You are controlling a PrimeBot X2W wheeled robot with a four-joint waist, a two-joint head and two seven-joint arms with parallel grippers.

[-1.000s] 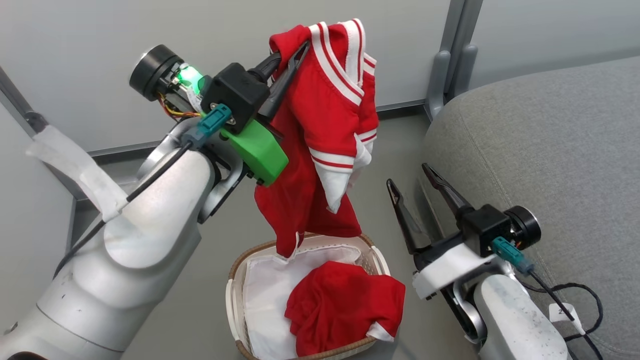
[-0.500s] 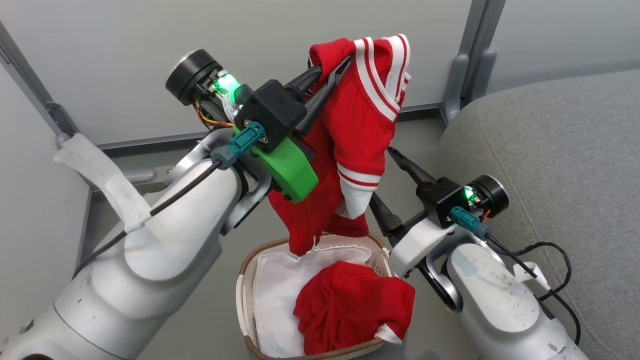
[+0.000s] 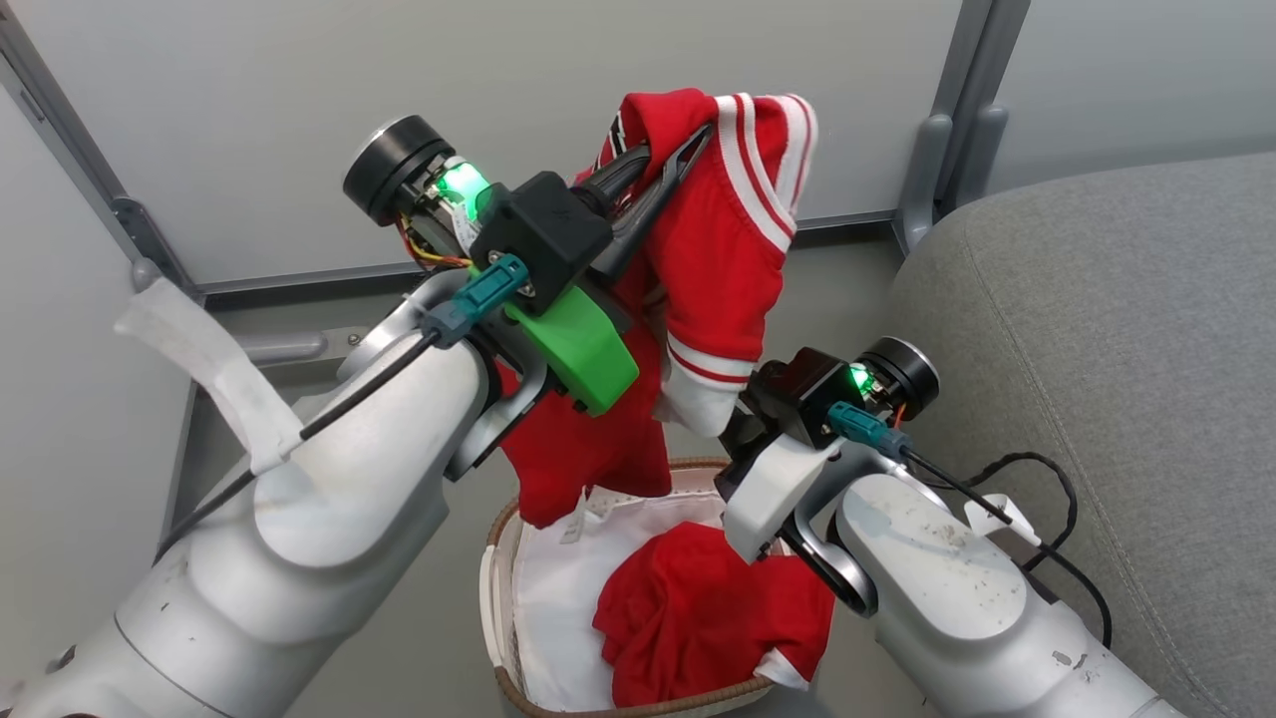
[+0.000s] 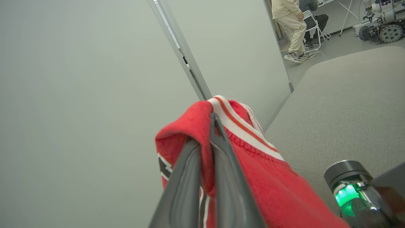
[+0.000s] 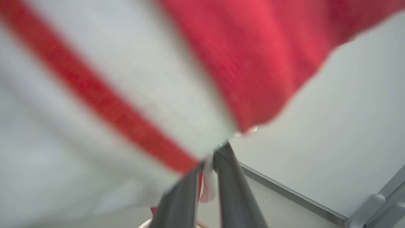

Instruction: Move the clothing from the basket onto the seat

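**Though lifted out of the basket (image 3: 488, 598), not yet on the seat (image 3: 1116, 349)**

While holding the jersey (image 3: 728, 269) high above the basket, grips a red fold near the striped collar in the left claw (image 3: 680, 142), with both fingers pressed tight on the cloth. Lets the rest of the jersey drape straight down toward the basket, with the lowest red edge dangling just over the far rim, close to the white liner (image 3: 563, 598); cannot tell whether touching it. Pinches the white-and-red striped hem with the right claw (image 5: 210, 158), above the basket's far right corner, with both fingers closed on a thin strip of fabric. Looks blurred at such close range, yet reads as nipped shut rather than spread.

Counts as a start, not a delivery: one garment raised clear, none laid down. Leaves the plain red garment (image 3: 698, 608) crumpled inside the basket, lying on the liner and spilling over the near right rim. Finds nothing red on the seat, just to the right of the basket.

Puts the task, by judgement, well short of halfway. Needs a carry of the jersey rightward from above the basket onto the seat, a release by both claws, then a return to the basket for the plain red garment. Calls for enough height along the way to keep the trailing edge from catching the liner and dragging it out of the basket.
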